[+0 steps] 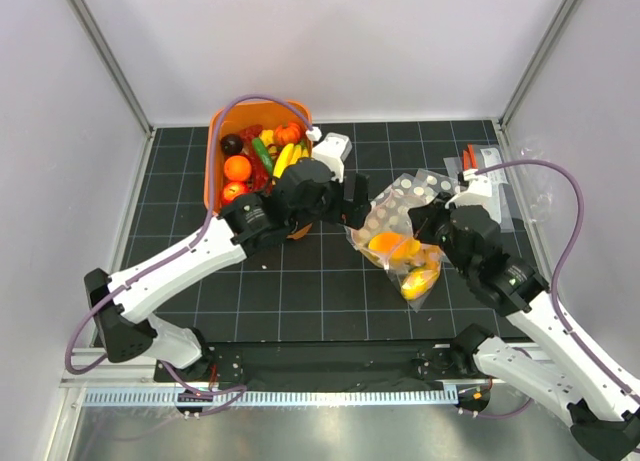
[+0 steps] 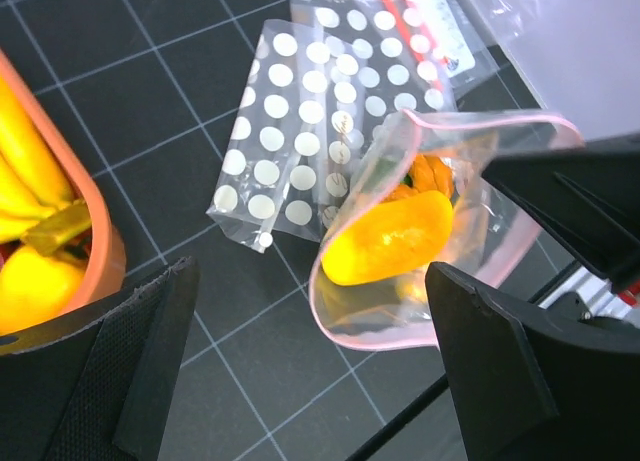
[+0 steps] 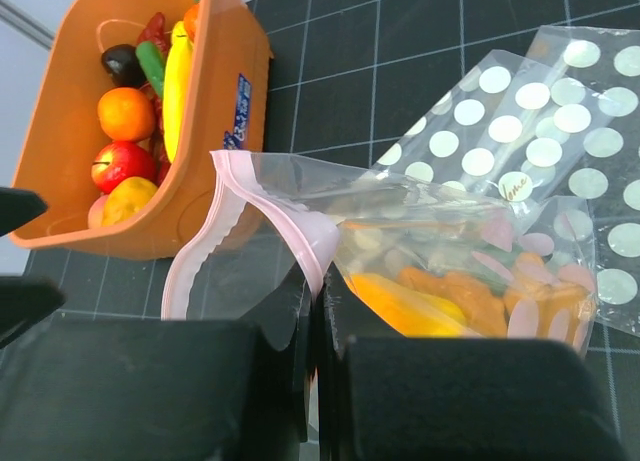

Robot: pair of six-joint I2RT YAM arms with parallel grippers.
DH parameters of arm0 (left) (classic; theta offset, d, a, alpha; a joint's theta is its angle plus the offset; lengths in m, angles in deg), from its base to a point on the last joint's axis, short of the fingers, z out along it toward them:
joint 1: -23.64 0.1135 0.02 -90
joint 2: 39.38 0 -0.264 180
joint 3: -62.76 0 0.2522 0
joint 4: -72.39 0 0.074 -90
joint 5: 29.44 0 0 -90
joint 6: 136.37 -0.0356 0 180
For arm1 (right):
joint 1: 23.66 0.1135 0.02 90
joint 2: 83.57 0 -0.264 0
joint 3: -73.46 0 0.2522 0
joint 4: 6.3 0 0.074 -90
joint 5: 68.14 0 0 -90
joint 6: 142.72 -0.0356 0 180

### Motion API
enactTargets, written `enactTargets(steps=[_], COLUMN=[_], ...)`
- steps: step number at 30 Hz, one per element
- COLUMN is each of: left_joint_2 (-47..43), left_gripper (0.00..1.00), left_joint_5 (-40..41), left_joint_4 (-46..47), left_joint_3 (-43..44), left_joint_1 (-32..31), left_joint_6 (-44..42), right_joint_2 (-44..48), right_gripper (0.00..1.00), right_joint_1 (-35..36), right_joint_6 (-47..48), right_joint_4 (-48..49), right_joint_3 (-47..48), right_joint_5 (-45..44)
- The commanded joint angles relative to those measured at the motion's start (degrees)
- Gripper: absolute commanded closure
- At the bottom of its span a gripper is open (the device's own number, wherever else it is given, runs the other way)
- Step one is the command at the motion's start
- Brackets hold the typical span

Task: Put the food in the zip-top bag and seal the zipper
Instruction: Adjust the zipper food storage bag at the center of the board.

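Right tool (image 3: 315,321) was clenched on zipper (image 3: 225,211) rim of bag (image 3: 430,211), propping mouth up off desk (image 2: 150,111), guess so food could slide in. Left tool (image 2: 310,381) hung spread wide, empty, right over mouth. Yellow food (image 2: 390,241) sat half in opening, orange bits deeper. Bag lay partly on dotted bags (image 2: 290,151), near bin (image 3: 215,111) holding rest. Blue sticker (image 3: 240,96) on bin, gold script (image 3: 515,189) on dotted bag: too small to read.
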Motion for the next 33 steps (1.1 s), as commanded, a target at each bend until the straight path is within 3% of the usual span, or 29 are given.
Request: enactTargets(steps=[1, 7, 10, 12, 14, 15, 17, 20, 21, 23, 24, 26, 28, 31, 32, 33], left_joint_2=[-0.39, 2.86, 0.50, -2.39, -6.44, -7.50, -8.48, -6.11, -5.41, -4.52, -4.52, -4.78, -5.48, -6.71, -6.80, -7.33], left_gripper=[0.00, 0.00, 0.00, 0.01, 0.05, 0.11, 0.12, 0.28, 0.43, 0.56, 0.73, 0.93, 1.00, 1.00, 1.00, 1.00], left_joint_5=[3.57, 2.59, 3.57, 2.94, -1.60, -1.19, 1.80, 1.89, 1.80, 0.93, 0.58, -0.22, 0.22, 0.93, 0.14, -2.04], left_joint_4=[3.51, 1.47, 7.78, 18.76, 21.34, 21.95, 24.67, 23.55, 22.15, 22.05, 22.05, 21.61, 21.52, 21.96, 21.87, 21.78], left_joint_3=[-0.62, -3.14, -12.07, -18.16, -21.17, -21.96, -25.47, -25.84, -25.22, -24.87, -24.34, -23.90, -24.42, -25.65, -25.83, -26.18], left_joint_1=[-0.22, -0.22, -0.22, -0.31, -0.66, -1.19, -1.46, -1.46, -1.46, -1.46, -1.46, -1.46, -1.37, 0.12, 1.08, 2.14], left_joint_6=[4.32, -1.55, -4.11, -4.56, -5.16, -5.61, -5.43, -6.40, -6.57, -6.40, -6.31, -5.70, -4.65, -1.84, -0.79, 1.14], right_joint_2=[3.27, 3.46, 2.31, 1.00, 0.47, 0.12, 0.12, -0.50, -0.85, -2.52, -3.13, -5.15, -6.30, -8.41, -8.85, -9.72], right_gripper=[0.99, 0.99, 0.99, 0.99, 0.99, 0.99, 0.99, 0.99, 0.99, 0.99, 0.99, 0.99, 0.99, 0.78, 0.53, 0.42], right_joint_1=[-0.06, -0.06, 0.03, -0.06, -0.06, -0.06, -0.06, -0.06, -0.06, -0.06, -0.06, 0.03, 0.03, 0.11, 0.11, 0.38], right_joint_6=[1.28, 2.52, 3.39, 3.13, 3.39, 3.92, 4.10, 4.10, 4.01, 3.57, 3.49, 3.49, 3.57, 4.27, 4.80, 5.32], right_joint_4=[4.87, 10.32, 13.04, 13.05, 12.79, 12.70, 12.70, 13.66, 13.67, 14.28, 14.37, 14.28, 14.72, 17.00, 18.14, 18.50], right_joint_3=[-1.28, -4.70, -5.50, -5.33, -4.80, -4.27, -4.36, -4.36, -4.36, -4.27, -3.83, -3.13, -2.43, -2.16, -2.07, -1.99], right_joint_5=[1.91, 3.31, 7.44, 7.80, 8.76, 8.94, 8.77, 11.13, 11.84, 13.94, 14.83, 17.89, 20.80, 31.41, 33.71, 36.86])
